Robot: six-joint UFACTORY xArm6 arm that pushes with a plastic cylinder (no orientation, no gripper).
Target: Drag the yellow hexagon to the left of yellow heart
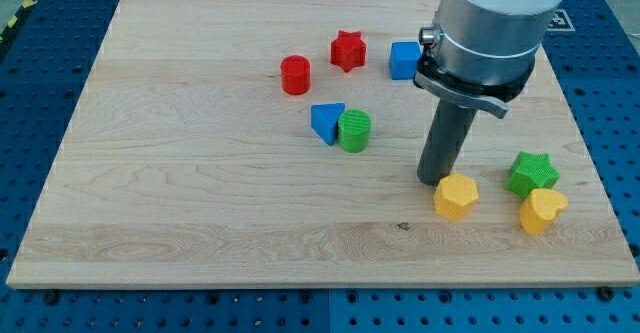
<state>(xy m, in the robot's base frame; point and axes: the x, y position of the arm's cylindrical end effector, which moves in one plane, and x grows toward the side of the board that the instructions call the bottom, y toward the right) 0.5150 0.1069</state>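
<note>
The yellow hexagon (456, 196) lies on the wooden board (200, 193) at the view's lower right. The yellow heart (541, 211) lies to its right, a short gap between them. My tip (434, 180) stands at the hexagon's upper left edge, touching or nearly touching it. The dark rod rises from there to the arm's grey body (490, 33) at the view's top right.
A green star (531, 173) sits just above the yellow heart, touching it. A blue triangle (326, 122) and a green cylinder (353, 131) sit together mid-board. A red cylinder (295, 75), a red star (348, 50) and a blue cube (404, 60) lie toward the view's top.
</note>
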